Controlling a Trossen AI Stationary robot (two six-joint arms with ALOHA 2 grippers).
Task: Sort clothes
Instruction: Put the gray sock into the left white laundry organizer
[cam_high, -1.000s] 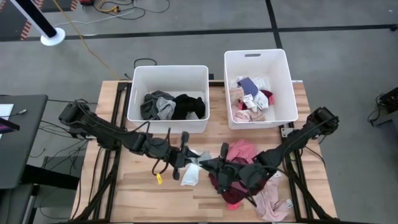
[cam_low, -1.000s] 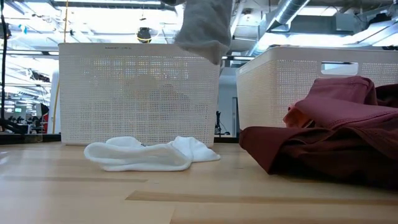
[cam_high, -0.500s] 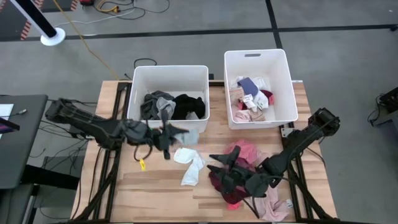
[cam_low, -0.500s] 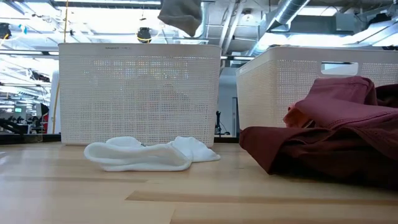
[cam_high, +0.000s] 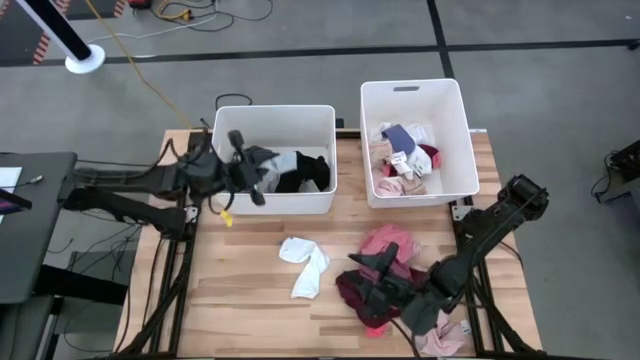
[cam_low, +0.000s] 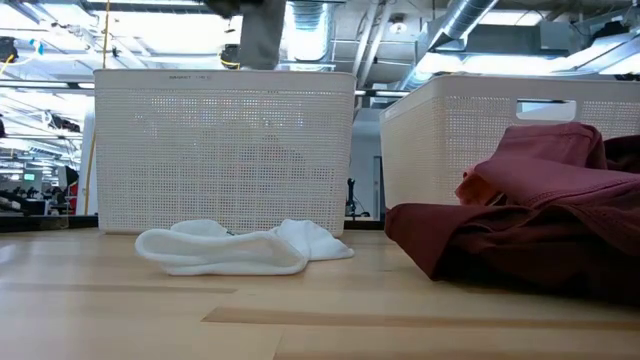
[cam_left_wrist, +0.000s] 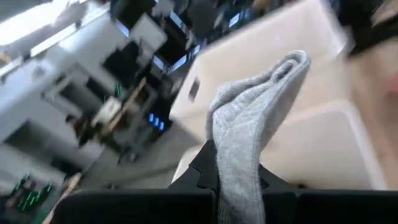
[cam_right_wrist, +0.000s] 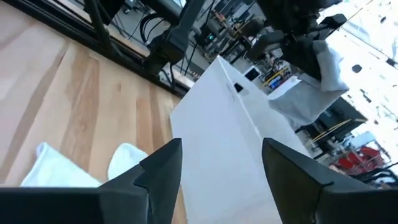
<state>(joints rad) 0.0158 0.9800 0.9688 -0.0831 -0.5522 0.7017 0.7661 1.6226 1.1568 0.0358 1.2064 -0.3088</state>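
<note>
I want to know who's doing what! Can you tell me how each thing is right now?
left pincer: shut on grey sock, over left bin
right pincer: open, empty, above maroon garment
white sock: lying loose on table
right bin: holds light clothes

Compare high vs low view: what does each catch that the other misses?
High view only: the right arm, its open claw above the maroon garment, the pink garment, and the contents of both bins. Low view only: the room behind the table. Both: the left claw with a grey sock over the left bin, the white sock, the maroon garment, both bins, including the right bin.
</note>
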